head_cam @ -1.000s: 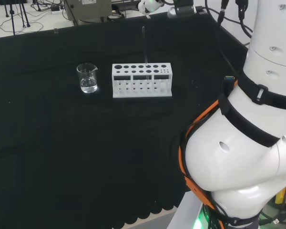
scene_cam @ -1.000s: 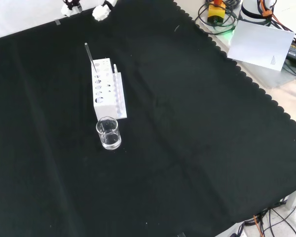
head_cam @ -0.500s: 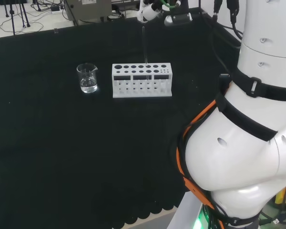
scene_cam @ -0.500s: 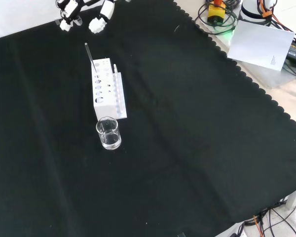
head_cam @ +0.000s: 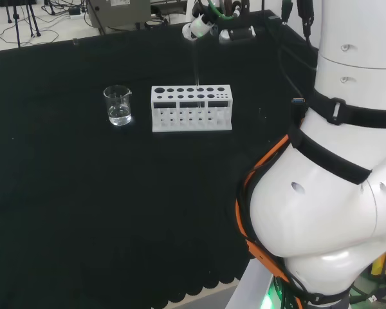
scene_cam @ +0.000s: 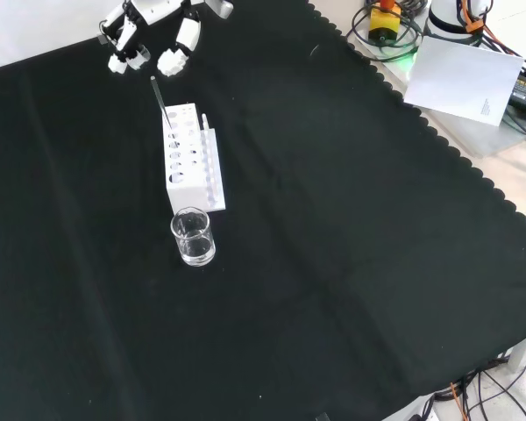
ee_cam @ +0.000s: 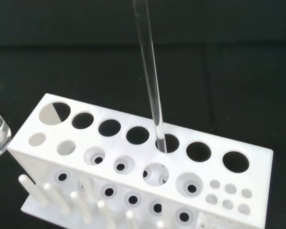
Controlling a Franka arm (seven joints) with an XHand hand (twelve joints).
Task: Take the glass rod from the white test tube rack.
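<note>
My hand (scene_cam: 177,42) hangs empty near the cloth's far edge, fingers relaxed; gripping the rod (scene_cam: 160,103) off-centre could tip the rack (scene_cam: 186,158).

Hand (scene_cam: 153,39) has come further in from the front view's top edge toward the white test tube rack (scene_cam: 189,158): a second ago just fingertips at the edge, now fingers and part of the palm show, fingers pointing down, relaxed and apart, just above and beyond the top of the glass rod (scene_cam: 160,103), not touching it. In head view the hand (head_cam: 209,22) has dropped lower toward the rack (head_cam: 192,107), and the arm's white links (head_cam: 334,193) have swung left.
</note>
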